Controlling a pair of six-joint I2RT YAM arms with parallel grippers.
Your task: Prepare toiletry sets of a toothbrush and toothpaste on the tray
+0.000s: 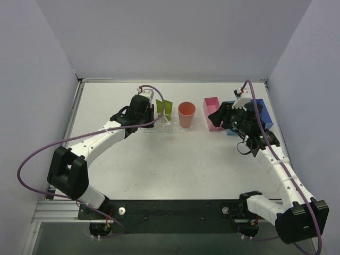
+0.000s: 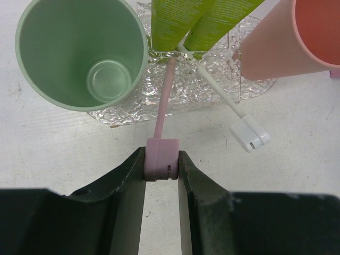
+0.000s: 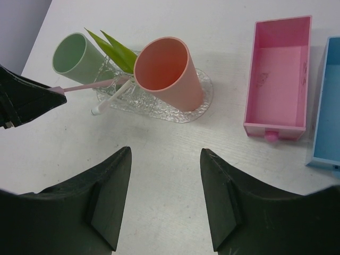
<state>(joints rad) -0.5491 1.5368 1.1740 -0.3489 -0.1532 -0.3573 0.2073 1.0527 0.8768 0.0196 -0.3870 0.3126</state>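
The clear bumpy tray (image 2: 186,93) carries a green cup (image 2: 79,53), a salmon cup (image 2: 297,37) and two lime-green tubes (image 2: 196,21) standing between them. My left gripper (image 2: 162,159) is shut on the thick end of a pink toothbrush (image 2: 164,101), whose far tip lies on the tray at the foot of the tubes. A white toothbrush (image 2: 228,101) stands slanted beside it, its thick end up in the air. My right gripper (image 3: 164,196) hangs open and empty by the pink bin, well right of the tray.
A pink bin (image 3: 279,79) and a blue bin (image 3: 326,106) lie right of the tray, the pink one empty inside. In the top view the left arm (image 1: 106,135) hides the green cup. Walls close off the table on three sides.
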